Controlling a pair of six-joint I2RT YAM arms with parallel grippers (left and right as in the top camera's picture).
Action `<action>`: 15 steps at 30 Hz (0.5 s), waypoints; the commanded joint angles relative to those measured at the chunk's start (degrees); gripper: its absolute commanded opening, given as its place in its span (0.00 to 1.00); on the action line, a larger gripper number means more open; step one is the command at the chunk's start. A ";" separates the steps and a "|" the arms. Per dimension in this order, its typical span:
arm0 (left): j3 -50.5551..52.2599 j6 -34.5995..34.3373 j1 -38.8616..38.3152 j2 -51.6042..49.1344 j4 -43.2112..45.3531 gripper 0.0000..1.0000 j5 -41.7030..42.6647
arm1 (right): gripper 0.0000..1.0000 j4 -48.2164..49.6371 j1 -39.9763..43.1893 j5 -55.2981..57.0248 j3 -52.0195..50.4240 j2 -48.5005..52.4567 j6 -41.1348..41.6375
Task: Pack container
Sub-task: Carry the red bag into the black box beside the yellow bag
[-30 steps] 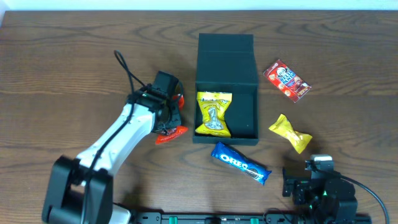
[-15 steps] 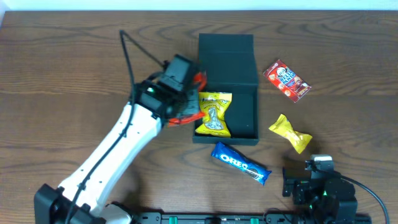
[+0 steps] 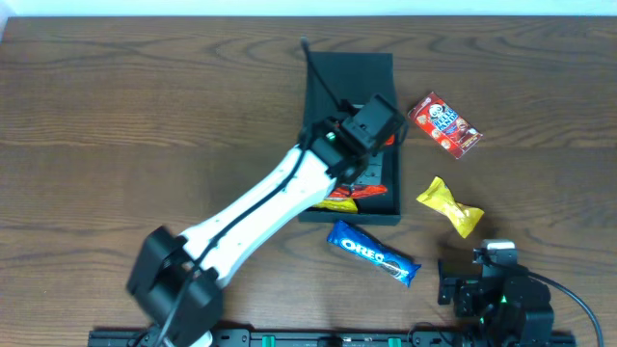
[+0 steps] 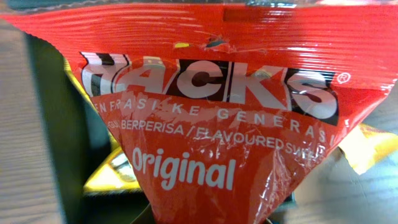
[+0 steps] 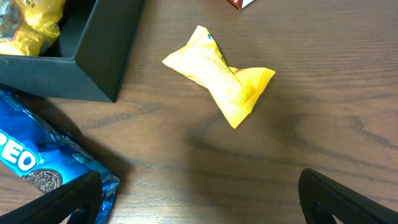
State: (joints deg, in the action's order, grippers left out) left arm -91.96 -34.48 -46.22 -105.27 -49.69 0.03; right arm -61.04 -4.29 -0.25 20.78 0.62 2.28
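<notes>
From above, the left hand (image 3: pixel 371 130) hangs over the open container (image 3: pixel 349 72), upper centre of the frame. In the left wrist view it grips a red snack packet (image 4: pixel 211 112), with the container's dark wall at the left edge. In the right wrist view the right hand (image 5: pixel 199 180) is spread wide above the counter (image 5: pixel 311 93), and the container sits apart in the upper left corner.

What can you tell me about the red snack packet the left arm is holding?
The red packet is glossy crinkled foil with a ridged sealed top edge, printed HACKS in white-and-black letters and Original below. It hangs pinched in the shut left hand, over the open container, above a yellow packet inside.
</notes>
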 commanded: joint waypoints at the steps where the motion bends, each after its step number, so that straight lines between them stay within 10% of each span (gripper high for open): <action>1: -4.76 -1.97 -0.37 -3.50 -0.24 0.16 0.74 | 0.99 -0.46 0.94 -0.22 -0.33 -0.28 -0.66; 15: -6.58 -6.32 -0.74 -11.45 1.03 0.17 1.95 | 0.99 -0.46 0.94 -0.22 -0.33 -0.28 -0.66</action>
State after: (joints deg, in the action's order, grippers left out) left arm -97.08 -39.70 -46.94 -116.07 -49.01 1.78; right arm -61.04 -4.29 -0.27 20.78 0.62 2.28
